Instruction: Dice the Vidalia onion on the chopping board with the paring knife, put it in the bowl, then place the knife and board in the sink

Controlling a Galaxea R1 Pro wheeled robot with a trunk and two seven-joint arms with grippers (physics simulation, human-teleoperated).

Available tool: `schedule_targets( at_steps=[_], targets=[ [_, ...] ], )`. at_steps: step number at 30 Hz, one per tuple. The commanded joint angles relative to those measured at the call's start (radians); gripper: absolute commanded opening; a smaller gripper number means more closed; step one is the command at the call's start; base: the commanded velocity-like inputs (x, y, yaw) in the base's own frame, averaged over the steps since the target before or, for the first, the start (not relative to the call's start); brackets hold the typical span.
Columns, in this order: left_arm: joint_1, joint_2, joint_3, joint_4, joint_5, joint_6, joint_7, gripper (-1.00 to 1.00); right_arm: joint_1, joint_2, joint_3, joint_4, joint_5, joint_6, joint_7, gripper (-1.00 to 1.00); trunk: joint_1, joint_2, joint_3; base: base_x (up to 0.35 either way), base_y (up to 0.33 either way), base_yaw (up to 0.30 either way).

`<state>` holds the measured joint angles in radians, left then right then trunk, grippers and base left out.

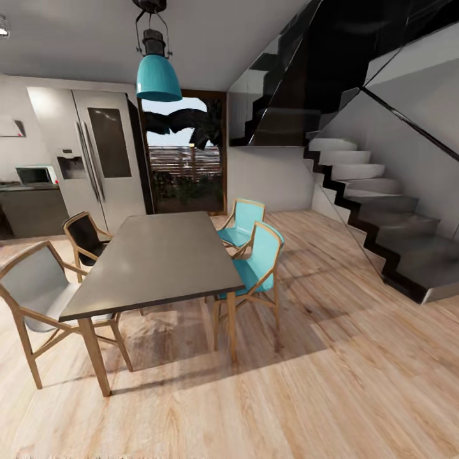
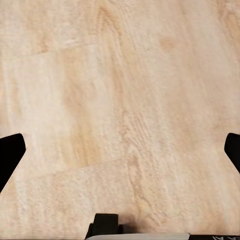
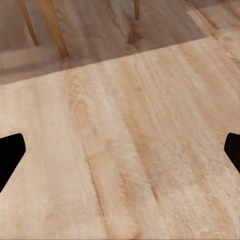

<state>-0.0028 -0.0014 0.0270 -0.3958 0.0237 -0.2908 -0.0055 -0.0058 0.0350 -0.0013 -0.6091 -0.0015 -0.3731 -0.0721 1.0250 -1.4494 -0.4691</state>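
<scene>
Vidalia onion, sink and chopping board are lying somewhere out of sight; the robot is facing a dark grey rectangular dining surface (image 1: 156,258) with turquoise wooden chairs (image 1: 255,264). Both hands, left (image 2: 120,150) and right (image 3: 120,150), are hanging spread and empty over pale wooden floor (image 1: 331,395), probably because the robot is travelling.

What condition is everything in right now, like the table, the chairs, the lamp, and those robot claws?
dining table: upright, top bare.
turquoise chairs: upright, beside the table.
dark chair: upright, at the table.
grey chair: upright, at the table.
pendant lamp: hanging above the table.
fridge: doors shut.
left end effector: open, empty, over wooden floor.
right end effector: open, empty, over floor.
</scene>
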Motion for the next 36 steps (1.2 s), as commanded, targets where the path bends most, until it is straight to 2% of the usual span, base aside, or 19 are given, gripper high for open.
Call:
schedule_targets(
  at_steps=[1, 23, 36],
  targets=[
    [0.000, 0.000, 0.001, 0.000, 0.002, -0.002, -0.001, 1.00, 0.000, 0.000, 0.000, 0.000, 0.000, -0.003, -0.003, 1.00, 0.000, -0.001, -0.001, 0.000, 0.175, 0.286],
    [0.000, 0.000, 0.001, 0.000, 0.002, -0.002, -0.001, 1.00, 0.000, 0.000, 0.000, 0.000, 0.000, -0.003, -0.004, 1.00, 0.000, -0.001, -0.001, 0.000, 0.222, 0.286],
    [0.000, 0.000, 0.001, 0.000, 0.002, -0.002, -0.001, 1.00, 0.000, 0.000, 0.000, 0.000, 0.000, -0.003, -0.004, 1.00, 0.000, -0.001, -0.001, 0.000, 0.027, 0.286]
  ],
)
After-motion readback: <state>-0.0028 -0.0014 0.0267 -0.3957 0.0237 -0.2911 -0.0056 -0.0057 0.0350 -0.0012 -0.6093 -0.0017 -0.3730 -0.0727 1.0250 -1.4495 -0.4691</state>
